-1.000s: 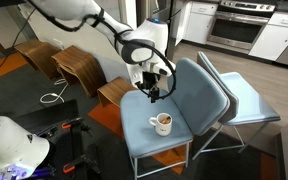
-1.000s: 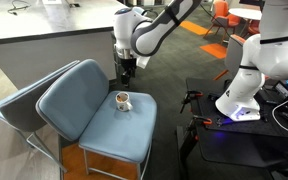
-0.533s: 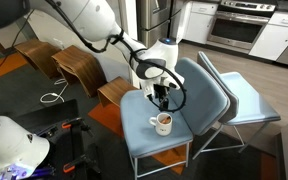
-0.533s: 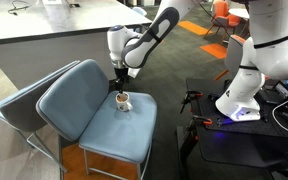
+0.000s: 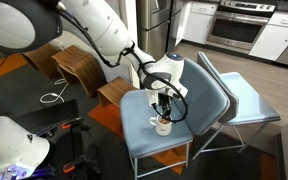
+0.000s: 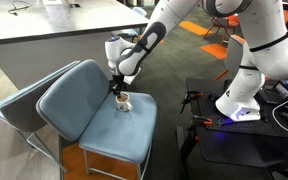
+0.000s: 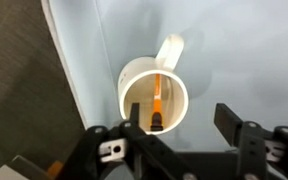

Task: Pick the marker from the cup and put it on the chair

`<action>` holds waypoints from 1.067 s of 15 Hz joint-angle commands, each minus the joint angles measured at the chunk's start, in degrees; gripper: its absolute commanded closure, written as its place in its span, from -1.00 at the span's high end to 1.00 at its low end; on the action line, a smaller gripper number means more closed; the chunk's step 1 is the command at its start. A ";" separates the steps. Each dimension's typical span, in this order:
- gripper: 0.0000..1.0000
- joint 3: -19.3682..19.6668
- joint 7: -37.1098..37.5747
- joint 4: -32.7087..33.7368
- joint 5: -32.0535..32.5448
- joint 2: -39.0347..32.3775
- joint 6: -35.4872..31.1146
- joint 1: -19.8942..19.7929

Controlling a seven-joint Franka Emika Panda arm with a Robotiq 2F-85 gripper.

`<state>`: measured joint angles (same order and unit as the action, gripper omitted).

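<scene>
The white cup (image 7: 152, 92) stands on the seat of the blue-grey chair (image 7: 234, 50), handle pointing roughly toward my base. The orange-tan marker (image 7: 157, 100) leans inside it, dark tip toward me. My gripper (image 7: 184, 125) is open just above the cup, one finger over the rim's near edge, the other finger off to the side over the seat. In both exterior views the gripper (image 5: 163, 108) (image 6: 118, 90) hangs right over the cup (image 5: 164, 124) (image 6: 124, 102) on the chair (image 5: 206, 92) (image 6: 84, 105). The marker is partly visible there.
A paler blue chair (image 5: 246, 98) (image 6: 14, 100) stands close behind the blue-grey one. Brown wooden chairs (image 5: 79, 65) and a small wooden stool (image 5: 114, 92) stand beside it. A white robot base (image 6: 244, 95) stands nearby. Dark carpet lies past the seat edge (image 7: 24, 90).
The arm has moved down and over the seat, from higher up to directly above the cup. The gripper stays open; the cup has not moved.
</scene>
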<state>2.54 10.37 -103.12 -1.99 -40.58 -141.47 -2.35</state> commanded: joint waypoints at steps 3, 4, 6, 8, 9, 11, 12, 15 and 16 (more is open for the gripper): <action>0.60 -0.33 -1.17 6.22 -2.60 -5.70 0.93 -1.32; 0.57 -0.34 -1.41 7.29 -2.78 -6.65 1.28 -1.62; 0.36 -0.33 -1.65 9.63 -2.89 -8.73 1.95 -2.15; 0.15 -0.66 -2.14 11.61 -3.15 -10.45 2.41 -2.90; 0.18 -0.57 -2.14 12.70 -3.04 -11.37 2.67 -3.02; 0.11 -0.69 -2.24 14.47 -2.98 -12.72 3.45 -3.08; 0.17 -0.77 -2.10 15.53 -3.06 -13.50 3.90 -3.10; 0.10 -0.94 -1.60 17.33 -3.50 -15.01 5.41 -3.11; 0.08 -0.70 -1.11 17.59 -3.57 -15.40 5.77 -2.89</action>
<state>2.10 9.89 -88.26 -4.07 -53.92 -138.35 -4.95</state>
